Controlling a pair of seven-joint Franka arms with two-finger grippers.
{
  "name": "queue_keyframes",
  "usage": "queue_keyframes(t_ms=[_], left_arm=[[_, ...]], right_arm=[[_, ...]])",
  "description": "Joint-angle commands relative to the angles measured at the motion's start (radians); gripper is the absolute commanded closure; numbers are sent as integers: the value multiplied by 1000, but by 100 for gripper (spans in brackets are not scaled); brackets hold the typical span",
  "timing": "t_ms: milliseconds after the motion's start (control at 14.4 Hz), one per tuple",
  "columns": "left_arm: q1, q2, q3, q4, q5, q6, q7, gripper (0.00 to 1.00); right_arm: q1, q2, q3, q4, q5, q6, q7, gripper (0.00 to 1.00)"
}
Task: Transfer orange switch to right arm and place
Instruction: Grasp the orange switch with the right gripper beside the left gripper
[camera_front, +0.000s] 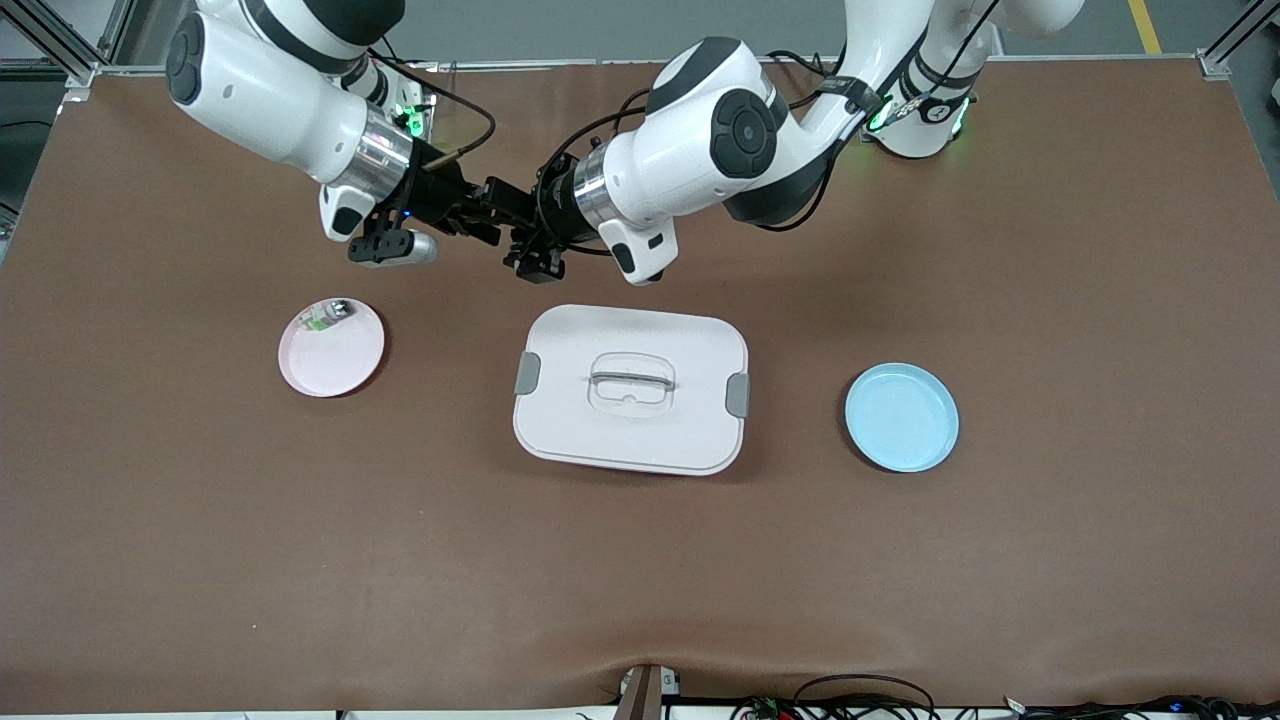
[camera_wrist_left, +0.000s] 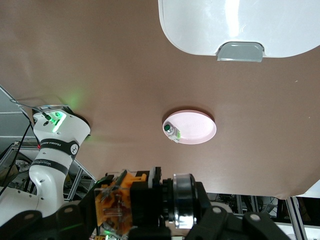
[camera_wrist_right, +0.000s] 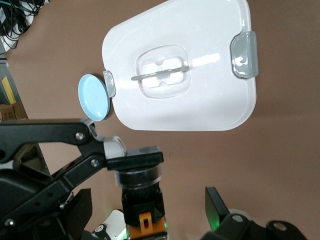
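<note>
**Midair, two grippers meet over the worktop with a tiny switch between them**

Clearly, the left gripper (camera_front: 505, 205) has its jaws closed on the orange switch (camera_wrist_right: 142, 197), a stubby black cylinder with an orange end. The right gripper (camera_front: 470, 215) has its jaws spread around it, not yet touching. The switch looks light, rigid and smooth, likely slippery; its black barrel seems the safest grip. Both hang over bare worktop (camera_front: 1000, 250). Nearer the camera sit a white lidded box (camera_front: 631, 389), a pink plate (camera_front: 331, 347) holding a small white-and-green part (camera_wrist_left: 172, 132), and a blue plate (camera_front: 901, 417). From the front, the switch is hidden by the jaws.
</note>
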Motion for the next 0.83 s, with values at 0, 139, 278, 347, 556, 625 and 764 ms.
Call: queue_keyframes(t_ms=[0, 139, 278, 347, 556, 625, 764], left_arm=[[0, 7, -4, 22, -21, 0, -10, 100], [1, 6, -4, 23, -21, 0, -10, 100], [3, 6, -4, 23, -21, 1, -10, 100], [4, 6, -4, 23, -21, 1, -10, 100], [9, 5, -3, 23, -21, 1, -10, 100], [10, 5, -3, 23, -21, 1, -10, 100], [12, -3, 0, 22, -20, -2, -10, 67]], right_arm=[[10, 10, -6, 18, 20, -22, 9, 0], [9, 10, -6, 18, 18, -26, 8, 20], [9, 10, -6, 18, 18, -26, 8, 55], [9, 11, -6, 18, 18, -26, 8, 65], [10, 13, -6, 18, 18, -26, 9, 100], [10, 13, -6, 18, 18, -26, 9, 100], [10, 11, -6, 18, 18, -28, 9, 100]])
